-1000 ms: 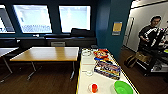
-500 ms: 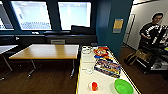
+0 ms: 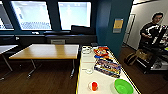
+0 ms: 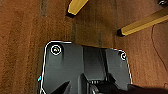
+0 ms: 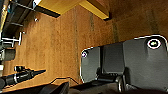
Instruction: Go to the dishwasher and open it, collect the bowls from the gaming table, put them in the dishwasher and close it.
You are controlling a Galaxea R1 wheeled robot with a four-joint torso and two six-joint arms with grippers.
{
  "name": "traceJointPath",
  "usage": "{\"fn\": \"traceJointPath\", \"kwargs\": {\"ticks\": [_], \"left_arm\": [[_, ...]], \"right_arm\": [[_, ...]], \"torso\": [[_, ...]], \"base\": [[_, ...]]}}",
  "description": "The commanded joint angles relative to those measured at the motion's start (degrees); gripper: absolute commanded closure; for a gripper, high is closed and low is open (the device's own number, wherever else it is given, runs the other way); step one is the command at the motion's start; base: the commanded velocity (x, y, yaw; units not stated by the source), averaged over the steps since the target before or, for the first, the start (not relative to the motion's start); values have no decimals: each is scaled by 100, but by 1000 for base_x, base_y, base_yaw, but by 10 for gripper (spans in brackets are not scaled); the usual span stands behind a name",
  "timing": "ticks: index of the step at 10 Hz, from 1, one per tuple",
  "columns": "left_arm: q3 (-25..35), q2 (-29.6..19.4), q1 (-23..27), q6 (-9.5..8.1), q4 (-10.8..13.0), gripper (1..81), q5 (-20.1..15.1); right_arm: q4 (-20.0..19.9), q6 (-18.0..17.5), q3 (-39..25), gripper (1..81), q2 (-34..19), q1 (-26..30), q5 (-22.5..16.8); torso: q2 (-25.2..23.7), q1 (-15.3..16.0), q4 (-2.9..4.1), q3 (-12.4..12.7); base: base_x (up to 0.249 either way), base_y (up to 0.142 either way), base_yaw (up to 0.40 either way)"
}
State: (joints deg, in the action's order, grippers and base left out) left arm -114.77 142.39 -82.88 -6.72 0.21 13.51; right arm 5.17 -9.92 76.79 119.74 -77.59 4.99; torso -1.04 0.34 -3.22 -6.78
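A wooden-topped table point(image 3: 47, 51) stands before bright windows point(image 3: 74, 15); a person point(image 3: 151, 30) stands beside a doorway, above brown wooden floor point(image 3: 50, 80).

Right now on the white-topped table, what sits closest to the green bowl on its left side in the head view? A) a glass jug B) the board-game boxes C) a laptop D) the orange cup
D: the small orange cup stands just left of the green bowl at the near end of the white-topped table, while the board-game boxes lie farther back.

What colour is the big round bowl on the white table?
Bright green; the bowl shows best in the head view.
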Motion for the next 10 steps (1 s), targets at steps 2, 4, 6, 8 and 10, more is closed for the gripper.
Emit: {"fn": "traceJointPath", "kwargs": {"ticks": [2,4,6,8,10], "left_arm": [[587,-509,558,-234,-30,10,-296],[1148,-868,672,-278,-30,10,-278],[1282,-931,716,-286,-73,10,-270],[1282,-904,725,-286,-73,10,-270],[1256,-878,725,-286,-73,10,-270]], "right_arm": [[-631,-1,-868,10,-993,1109,-217],[-814,-1,-982,10,-1185,1390,-244],[-1148,-1,-1132,10,-1545,1758,-261],[-1703,-10,-1238,10,-1898,2260,-314],[-2001,-10,-1238,10,-1977,2735,-752]], "torso": [[0,0,0,0],[0,0,0,0],[0,0,2,-2],[0,0,0,-2],[2,0,0,-5]], "base": [[0,0,0],[0,0,0],[0,0,0],[0,0,0],[0,0,0]]}}
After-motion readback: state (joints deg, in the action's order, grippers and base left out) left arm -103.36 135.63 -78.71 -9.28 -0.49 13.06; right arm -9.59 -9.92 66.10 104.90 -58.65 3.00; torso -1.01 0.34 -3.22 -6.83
